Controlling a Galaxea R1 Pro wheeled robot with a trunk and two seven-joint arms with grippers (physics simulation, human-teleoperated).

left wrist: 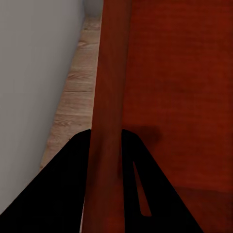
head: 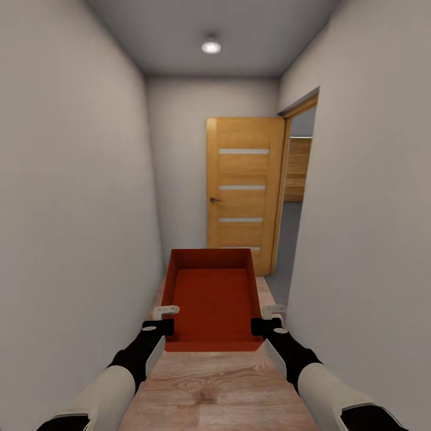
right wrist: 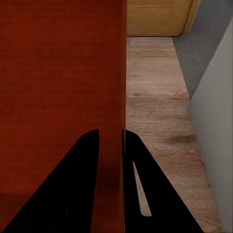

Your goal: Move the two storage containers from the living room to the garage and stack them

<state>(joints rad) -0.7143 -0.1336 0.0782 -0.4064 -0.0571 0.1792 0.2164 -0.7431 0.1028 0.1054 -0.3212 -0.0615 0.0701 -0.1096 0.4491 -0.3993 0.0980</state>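
The robot stands in a narrow hallway with plain pale walls, carrying one red-orange storage container (head: 214, 299) out in front of it, held level above the wood-plank floor (head: 215, 389). The left gripper (head: 160, 320) pinches the bin's left side wall near the end closest to the robot, and the right gripper (head: 270, 319) does the same on the opposite wall. In each wrist view the thin wall runs straight between two dark fingers (left wrist: 138, 189), one inside the bin and one outside, so both sets of jaws are closed down to about the wall's thickness.

The bin is empty, shallow and lidless, so I'd judge it light. Its walls look thin and smooth; they may flex or slip a little if the arms drift apart or twist, so matched holds on opposite walls suit it well.

Ahead, at the end of the hall, an open wooden door (head: 244, 188) leans against the far wall, and a doorway (head: 296, 197) on the right shows grey flooring beyond. A round ceiling light (head: 211, 45) glows overhead.
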